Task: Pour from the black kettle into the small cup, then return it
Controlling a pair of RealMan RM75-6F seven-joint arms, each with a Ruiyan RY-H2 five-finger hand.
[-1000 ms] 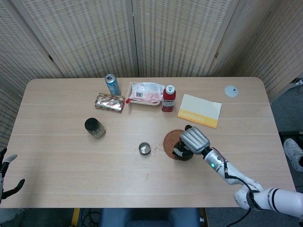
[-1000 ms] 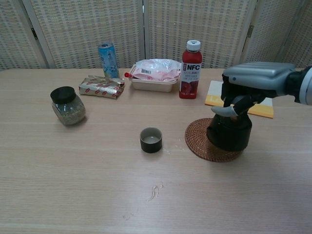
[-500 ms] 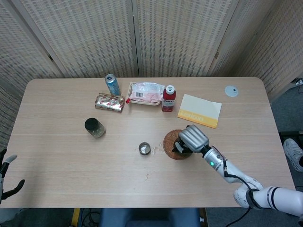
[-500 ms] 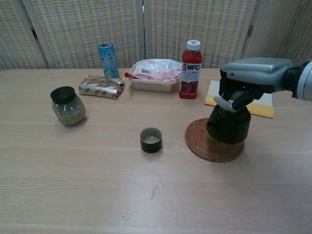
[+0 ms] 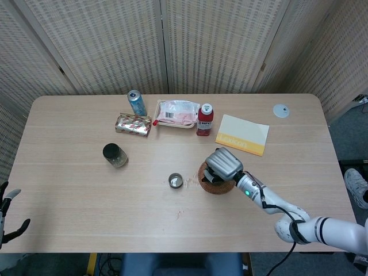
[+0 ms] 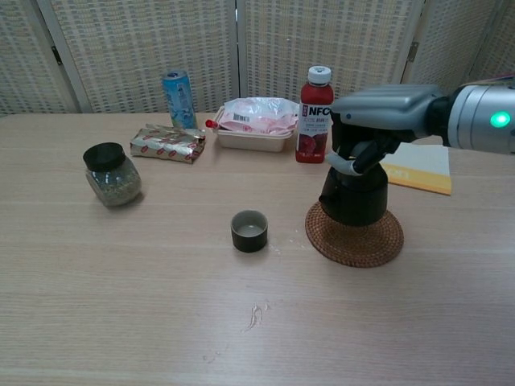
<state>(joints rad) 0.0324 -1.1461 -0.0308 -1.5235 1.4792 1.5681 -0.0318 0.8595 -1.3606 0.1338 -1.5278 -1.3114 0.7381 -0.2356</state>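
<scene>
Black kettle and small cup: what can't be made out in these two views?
- Black kettle: in the head view the right hand covers it; its handle and lid are hidden in both views.
- Small cup: contents too small to tell in either view.
- Left hand: cut off by the head view's edge.

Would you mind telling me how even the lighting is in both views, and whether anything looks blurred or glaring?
Head view: soft, even light, faint shadows, sharp throughout; the left hand is cut by the frame edge. Chest view: black kettle casts a soft shadow on the woven coaster; the right hand looms large and close, and a green wrist light glows brightly.
</scene>
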